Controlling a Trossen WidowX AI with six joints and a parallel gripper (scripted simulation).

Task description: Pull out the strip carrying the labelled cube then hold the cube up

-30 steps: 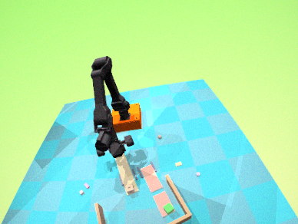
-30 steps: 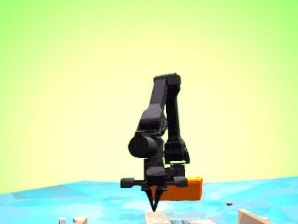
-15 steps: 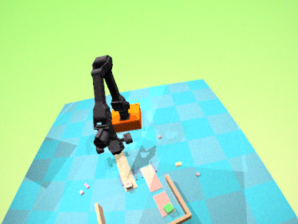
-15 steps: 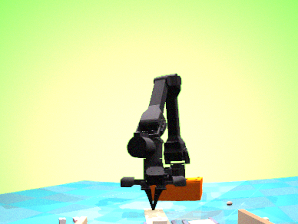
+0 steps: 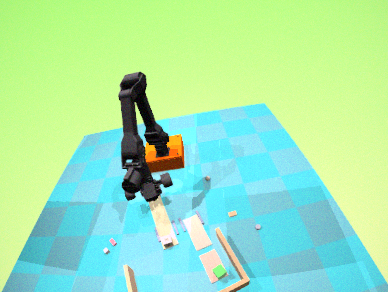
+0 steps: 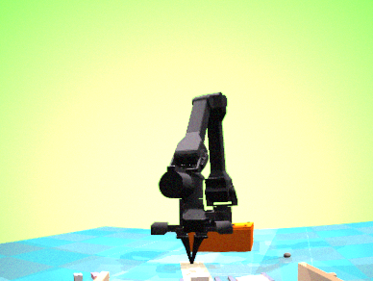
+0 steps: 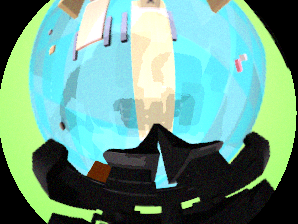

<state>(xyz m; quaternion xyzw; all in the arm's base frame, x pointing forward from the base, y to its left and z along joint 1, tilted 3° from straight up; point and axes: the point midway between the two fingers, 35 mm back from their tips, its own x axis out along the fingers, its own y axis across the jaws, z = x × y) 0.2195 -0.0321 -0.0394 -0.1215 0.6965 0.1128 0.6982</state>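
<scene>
A long pale strip [image 5: 161,217] [image 6: 192,267] [image 7: 152,65] lies in one piece, reaching from between two low purple rails toward the arm. A small pale cube [image 5: 167,241] stands near its far end; in the wrist view its top, cut by the frame edge, shows a dark mark. The other strip is in two parts with a gap: a nearer piece [image 5: 197,231] [image 7: 94,22] and a farther piece [image 5: 211,260] carrying a green cube [image 5: 219,271]. My gripper [image 6: 192,262] [image 7: 156,126] is shut, tips together at the long strip's near end, drawing the strip toward the arm's base.
Wooden walls [image 5: 233,255] [image 6: 312,272] [image 7: 218,4] stand around the far part. An orange box [image 5: 167,161] [image 6: 233,239] [image 7: 99,171] sits by the arm's base. Small loose bits lie at the sides, among them a pink one [image 5: 113,241] [image 7: 238,65] and an orange one [image 5: 232,213] [image 7: 52,49].
</scene>
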